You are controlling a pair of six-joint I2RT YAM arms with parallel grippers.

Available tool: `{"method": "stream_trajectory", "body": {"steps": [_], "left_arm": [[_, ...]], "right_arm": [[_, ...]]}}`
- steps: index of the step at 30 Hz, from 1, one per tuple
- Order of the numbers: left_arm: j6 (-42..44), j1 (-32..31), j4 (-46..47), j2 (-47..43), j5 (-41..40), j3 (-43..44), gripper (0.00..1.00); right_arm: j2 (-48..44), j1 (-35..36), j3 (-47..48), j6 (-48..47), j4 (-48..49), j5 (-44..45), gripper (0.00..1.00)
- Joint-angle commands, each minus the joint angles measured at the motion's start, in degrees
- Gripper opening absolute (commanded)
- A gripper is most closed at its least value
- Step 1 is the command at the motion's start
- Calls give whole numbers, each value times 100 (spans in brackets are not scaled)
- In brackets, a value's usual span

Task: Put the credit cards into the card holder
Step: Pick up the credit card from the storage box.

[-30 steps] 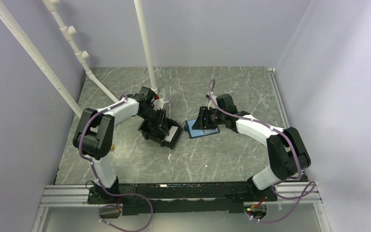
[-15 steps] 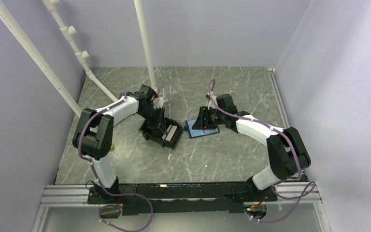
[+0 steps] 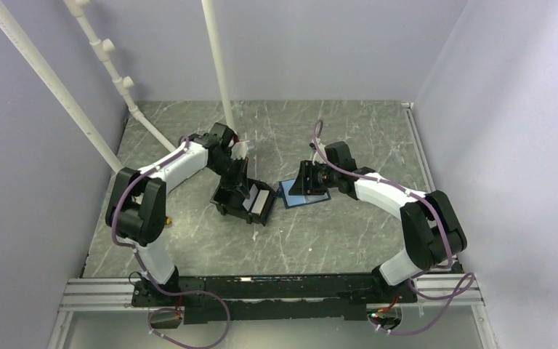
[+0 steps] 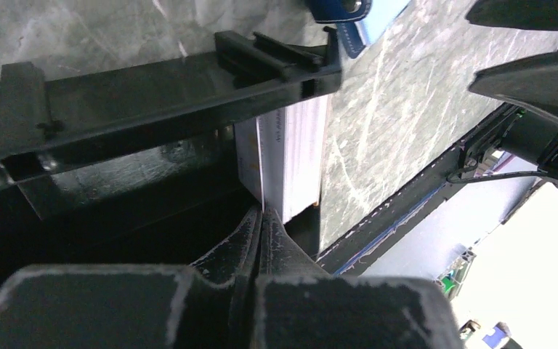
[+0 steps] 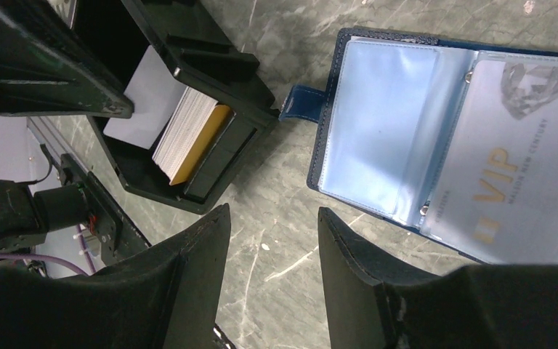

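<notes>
The near half of the bench point(image 3: 312, 243) lies bare between the two arms, and its far right corner is bare too. At the far left corner, slanting white pipes point(image 3: 106, 48) and an upright pole point(image 3: 219, 65) block any approach from above. Mid-bench, the black bin point(image 3: 241, 212) and the spread card holder point(image 3: 298, 196) lie just beside each other. Only a narrow strip of bench shows between them, and the snap tab point(image 5: 301, 102) reaches across it almost to the bin wall. Inside the bin, the stack of cards point(image 5: 189, 134) fills one end, with the left fingers point(image 4: 236, 243), pressed together, in the hollow beside it. The right fingers point(image 5: 196, 254), spread apart, hang over the bench near that strip.
</notes>
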Motion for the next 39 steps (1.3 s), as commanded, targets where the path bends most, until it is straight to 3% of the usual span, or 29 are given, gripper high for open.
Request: {"method": "stream_trajectory", "body": {"steps": [1,10,17,20,23,26,31,35,39], "left_arm": [[2,-237,-196,-261,-245,326,0],[-188,-608,-449,-237,-679,707,0],[-254,-728,-1118,-699,-2356,1350,0],[-220,-742,-1140,-912,-2460,1655,0],[-207,-817,-1122,-982,-2096,2023,0],[-399,-889,-470,-936,-1106,2080,0],[-1051,-1041,784,-303,-37,1951,0],[-1773,-1078,1838,374,495,1768,0],[-2295,-1150,2464,934,558,1675,0]], "right_arm": [[61,14,60,-16,191,33,50],[25,14,7,-47,176,77,50],[-88,-45,139,-406,-291,687,50],[-81,-159,201,-578,-533,998,50],[14,-285,251,-651,-701,1356,50],[159,-523,245,-605,-594,1280,49],[497,-751,253,-387,-229,867,36],[771,-984,160,-197,-137,847,15],[858,-1178,-104,-82,-90,924,12]]}}
